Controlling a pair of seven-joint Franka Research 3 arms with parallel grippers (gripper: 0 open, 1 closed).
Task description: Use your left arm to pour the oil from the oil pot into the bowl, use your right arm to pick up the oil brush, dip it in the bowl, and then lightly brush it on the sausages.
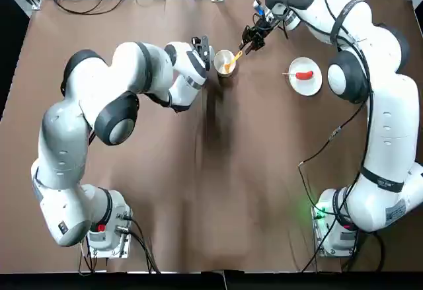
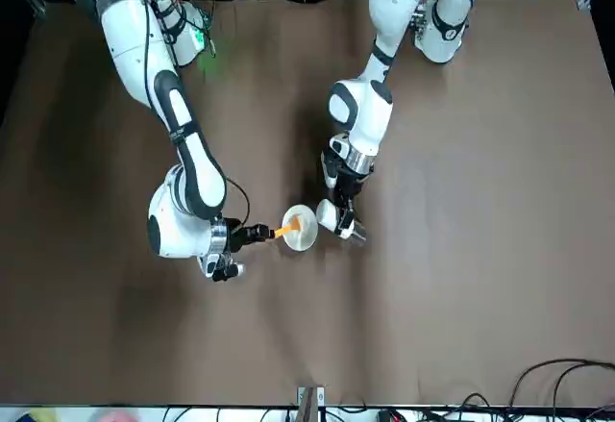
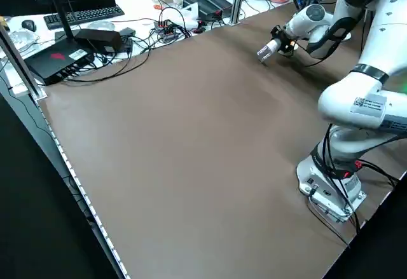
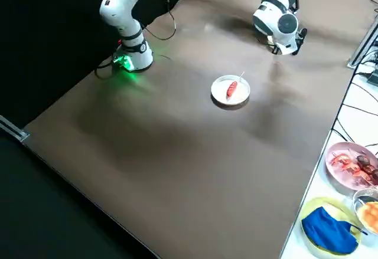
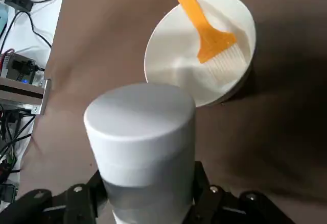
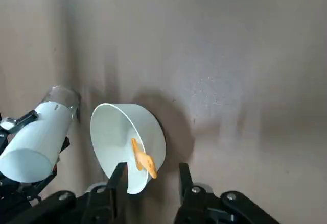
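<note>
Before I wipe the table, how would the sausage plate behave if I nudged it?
The plate is flat and wide, so it would probably slide rather than tip. The sausage looks rounded and lies loose on it, so it may well roll, though its thin stick could limit that.

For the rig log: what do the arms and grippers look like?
Both arms are white and jointed, with rounded dark grey joint covers. The right arm has black cables strapped along its length with black bands; its base glows green. The left arm shows a red light at its base. The left gripper and right gripper are black, two-fingered, with silver screws.
</note>
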